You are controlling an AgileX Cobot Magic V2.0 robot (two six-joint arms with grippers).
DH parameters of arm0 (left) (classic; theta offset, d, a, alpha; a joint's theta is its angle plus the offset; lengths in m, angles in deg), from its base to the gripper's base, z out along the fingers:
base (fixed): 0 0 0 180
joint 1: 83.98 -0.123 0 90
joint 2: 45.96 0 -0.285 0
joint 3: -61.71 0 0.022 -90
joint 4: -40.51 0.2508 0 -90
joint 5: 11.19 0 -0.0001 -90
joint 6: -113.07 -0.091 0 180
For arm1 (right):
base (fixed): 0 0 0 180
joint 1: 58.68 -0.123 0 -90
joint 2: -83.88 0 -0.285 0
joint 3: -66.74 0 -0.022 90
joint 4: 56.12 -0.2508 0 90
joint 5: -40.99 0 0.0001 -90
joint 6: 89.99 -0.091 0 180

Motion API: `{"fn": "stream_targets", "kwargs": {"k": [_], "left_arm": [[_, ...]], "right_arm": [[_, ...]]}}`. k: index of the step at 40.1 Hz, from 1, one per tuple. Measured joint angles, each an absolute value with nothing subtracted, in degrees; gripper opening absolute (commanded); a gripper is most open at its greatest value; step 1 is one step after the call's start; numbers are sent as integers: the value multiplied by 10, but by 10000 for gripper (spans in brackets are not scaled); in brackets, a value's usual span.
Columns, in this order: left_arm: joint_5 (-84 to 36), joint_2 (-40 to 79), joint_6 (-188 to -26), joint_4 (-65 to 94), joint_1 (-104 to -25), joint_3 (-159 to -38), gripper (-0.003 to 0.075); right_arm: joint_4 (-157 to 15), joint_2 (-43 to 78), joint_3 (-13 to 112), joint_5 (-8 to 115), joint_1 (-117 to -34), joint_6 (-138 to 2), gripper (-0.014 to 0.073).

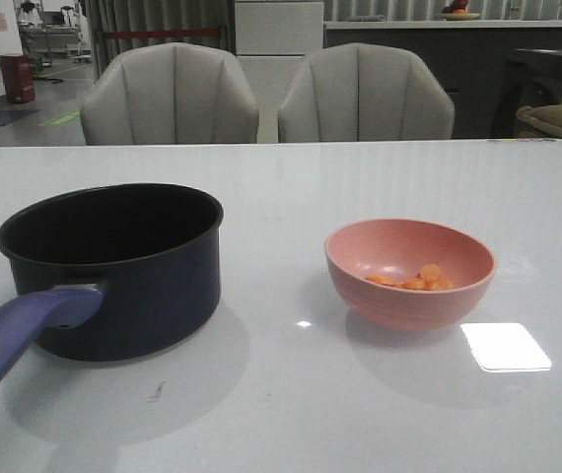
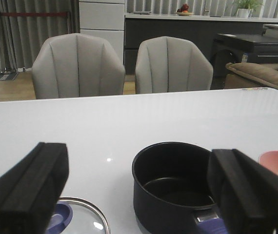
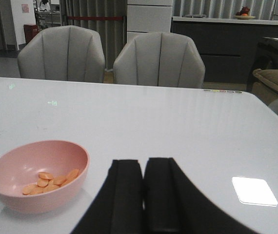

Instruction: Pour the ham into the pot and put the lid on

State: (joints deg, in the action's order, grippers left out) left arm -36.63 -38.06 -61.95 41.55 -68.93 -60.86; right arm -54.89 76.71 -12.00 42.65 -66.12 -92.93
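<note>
Lid half cut off beside pot, under gaping left pincer.

Pot on table, left side; handle toward 7 o'clock. Bowl at pot's 3 o'clock, ham inside. Lid left of pot. 2 chairs behind table.

Navy pot, purple handle; pink bowl; orange ham; seemingly blue-knobbed lid.

Two grey padded chairs behind the glossy white table, curtains beyond.
</note>
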Motion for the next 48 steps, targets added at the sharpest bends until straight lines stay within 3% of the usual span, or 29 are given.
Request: {"fn": "stream_targets", "kwargs": {"k": [10,22,36,40,44,48], "left_arm": [[-363,-381,-620,415,-688,-609,625],[-363,-381,-620,415,-688,-609,625],[-364,-381,-620,416,-688,-609,625],[-365,-381,-620,416,-688,-609,625],[-367,-381,-620,416,-688,-609,625],[-367,-381,-620,416,-688,-609,625]], "right_arm": [[-561,767,-112,371,-661,-929,146],[-578,678,49,559,-661,-929,146],[-580,602,54,613,-661,-929,157],[-580,555,65,627,-661,-929,251],[-581,498,87,631,-661,-929,414],[-591,428,118,639,-661,-929,493]]}}
